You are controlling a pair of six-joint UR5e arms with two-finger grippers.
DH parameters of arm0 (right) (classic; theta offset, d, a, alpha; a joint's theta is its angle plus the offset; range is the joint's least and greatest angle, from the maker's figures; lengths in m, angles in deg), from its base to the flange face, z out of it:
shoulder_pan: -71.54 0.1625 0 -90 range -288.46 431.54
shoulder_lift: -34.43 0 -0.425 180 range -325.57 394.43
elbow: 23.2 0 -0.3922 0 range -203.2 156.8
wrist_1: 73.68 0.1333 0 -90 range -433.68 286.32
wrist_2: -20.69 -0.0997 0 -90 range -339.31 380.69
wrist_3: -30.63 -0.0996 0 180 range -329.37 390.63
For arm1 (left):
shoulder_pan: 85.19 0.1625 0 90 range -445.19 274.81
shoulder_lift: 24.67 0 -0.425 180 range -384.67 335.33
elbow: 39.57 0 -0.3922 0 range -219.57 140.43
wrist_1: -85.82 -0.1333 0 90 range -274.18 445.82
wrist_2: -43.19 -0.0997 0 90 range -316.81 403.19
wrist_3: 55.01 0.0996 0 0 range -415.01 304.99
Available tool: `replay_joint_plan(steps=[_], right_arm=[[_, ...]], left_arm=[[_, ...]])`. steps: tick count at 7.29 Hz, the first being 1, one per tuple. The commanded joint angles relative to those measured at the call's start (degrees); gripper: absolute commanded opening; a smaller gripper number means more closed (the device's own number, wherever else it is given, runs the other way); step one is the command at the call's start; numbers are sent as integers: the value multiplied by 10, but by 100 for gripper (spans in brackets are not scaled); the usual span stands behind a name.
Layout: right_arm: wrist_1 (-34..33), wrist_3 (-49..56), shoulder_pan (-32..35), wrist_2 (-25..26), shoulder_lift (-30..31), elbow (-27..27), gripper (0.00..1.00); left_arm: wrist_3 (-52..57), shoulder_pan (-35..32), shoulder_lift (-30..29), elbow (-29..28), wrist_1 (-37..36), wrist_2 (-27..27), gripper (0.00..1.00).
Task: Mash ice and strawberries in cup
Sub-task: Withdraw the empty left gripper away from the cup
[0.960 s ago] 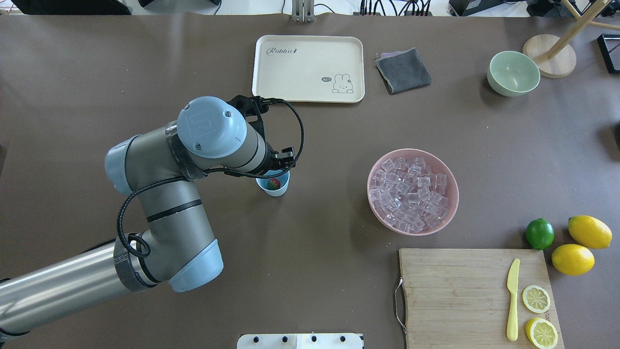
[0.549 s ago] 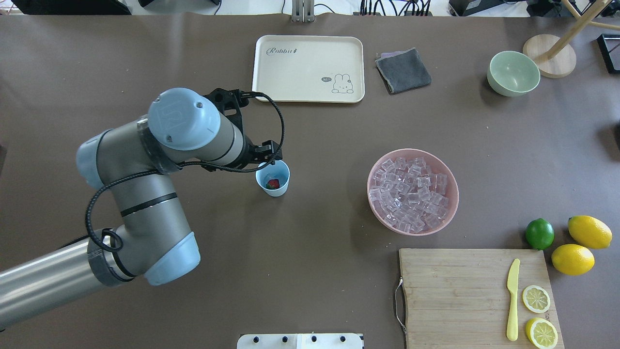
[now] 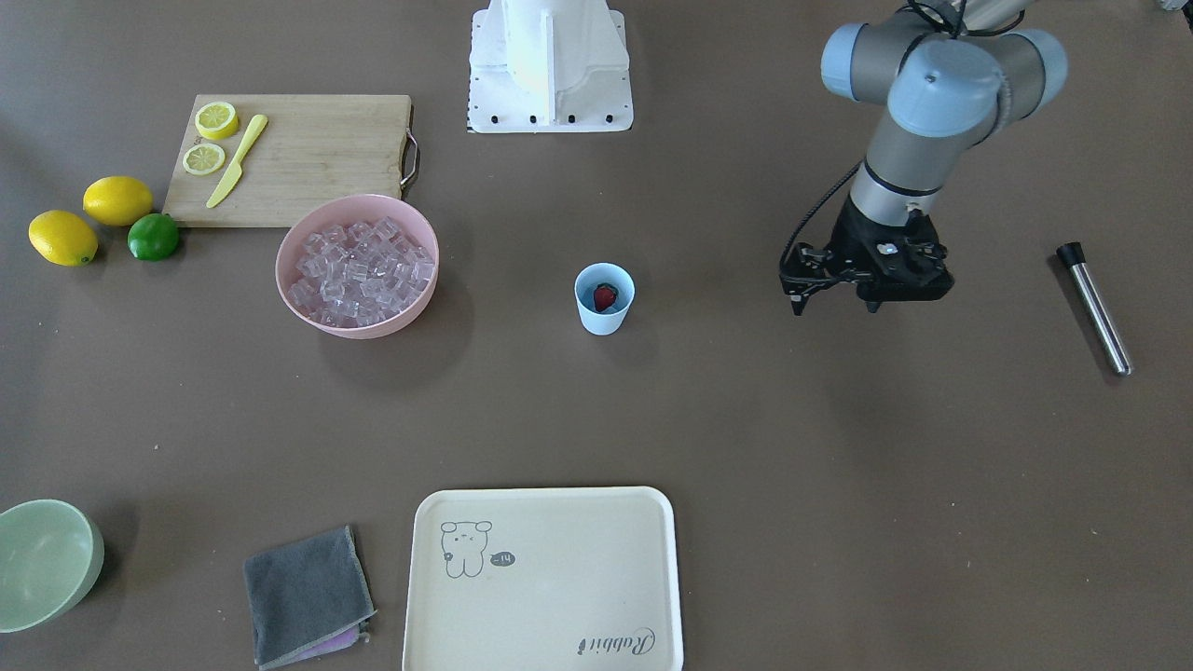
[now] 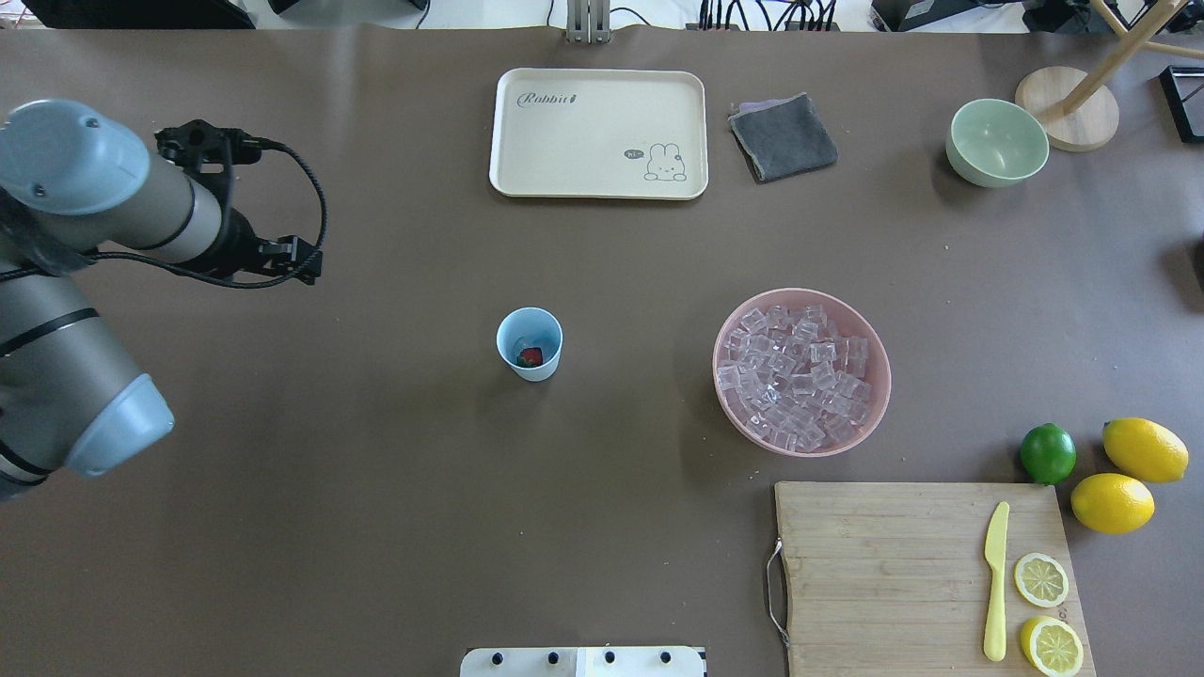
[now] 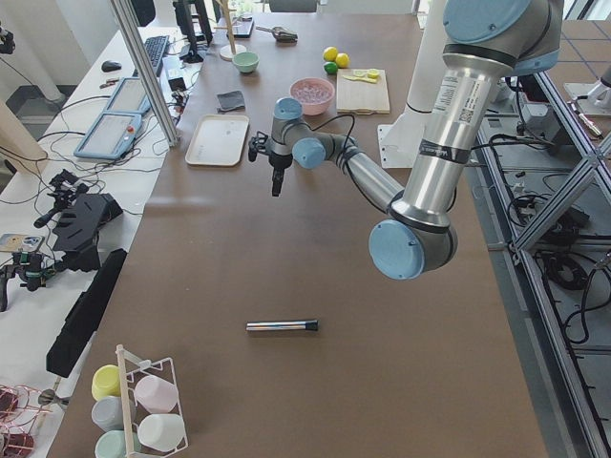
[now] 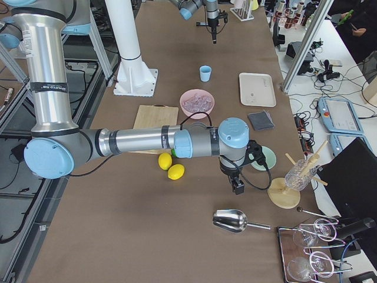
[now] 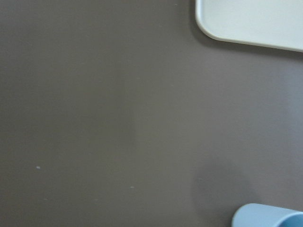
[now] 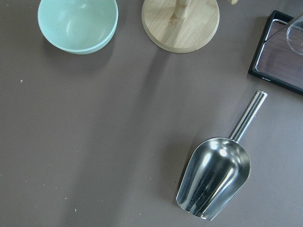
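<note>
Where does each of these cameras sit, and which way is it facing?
Front-facing: across the table, steeply down toward the robot's base; left arm on right.
Overhead: behind the robot, forward and down; left arm at left.
Exterior left: table's left end, along it; left arm near.
Exterior right: opposite end; right arm near.
Left wrist: down on tray corner and cup rim; no body.
Right wrist: down on scoop and green bowl; no body.
Front-facing and overhead share the cup.
</note>
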Motion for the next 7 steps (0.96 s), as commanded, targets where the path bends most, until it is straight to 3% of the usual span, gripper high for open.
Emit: replay_joint_plan(steps=[1,2,5,7], right_arm=[[0,-2,0,0,-1,1,100],[0,-1,0,0,-1,0,100],[0,-1,0,1,-2,0,100],[0,-2,1,-1,-2,2,100]], left_arm=[[111,-83,114,-48,123,50,98],[128,-101,135,-90,183,57,98],[268,-213,127,-258,262,100,98],[281,-226,124,-280,264,103,97]])
